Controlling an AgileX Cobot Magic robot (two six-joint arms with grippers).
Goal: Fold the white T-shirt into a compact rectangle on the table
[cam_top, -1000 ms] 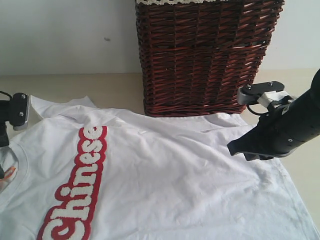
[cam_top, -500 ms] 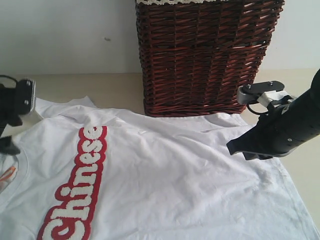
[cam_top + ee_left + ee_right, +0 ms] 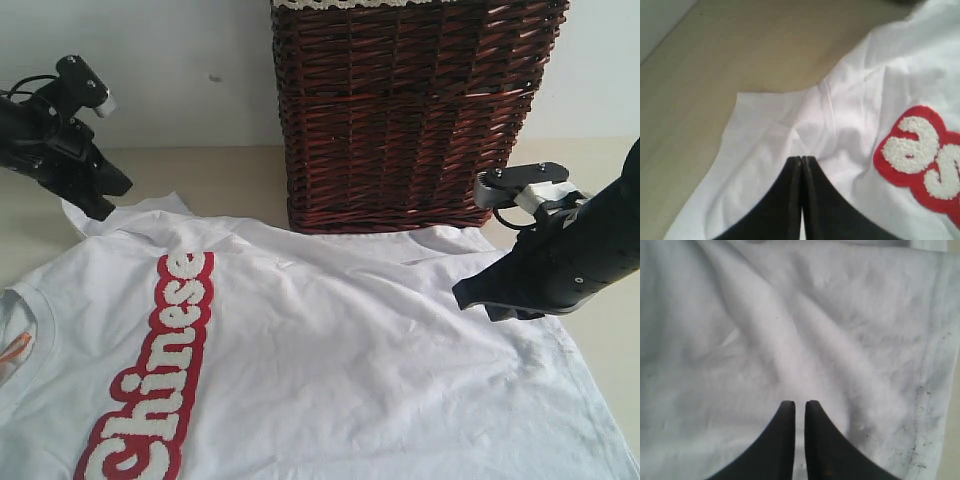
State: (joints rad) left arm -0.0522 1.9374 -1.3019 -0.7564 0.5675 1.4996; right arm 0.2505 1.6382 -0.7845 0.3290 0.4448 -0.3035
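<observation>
Exterior: white T-shirt [image 3: 330, 340] flat on surface [image 3: 220, 170] by basket [image 3: 410, 110]; wrist views alone: left hand [image 3: 801, 158] pressed together over sleeve [image 3: 770, 125], right hand [image 3: 800, 403] a slit apart near hem [image 3: 936, 360], grip on cloth untellable.

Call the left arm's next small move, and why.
Probably open the left gripper, then lower it to grasp the sleeve. Its jaws are together above the sleeve's wrinkled cloth, holding nothing, and the white T-shirt otherwise lies spread flat on the table, unfolded.
</observation>
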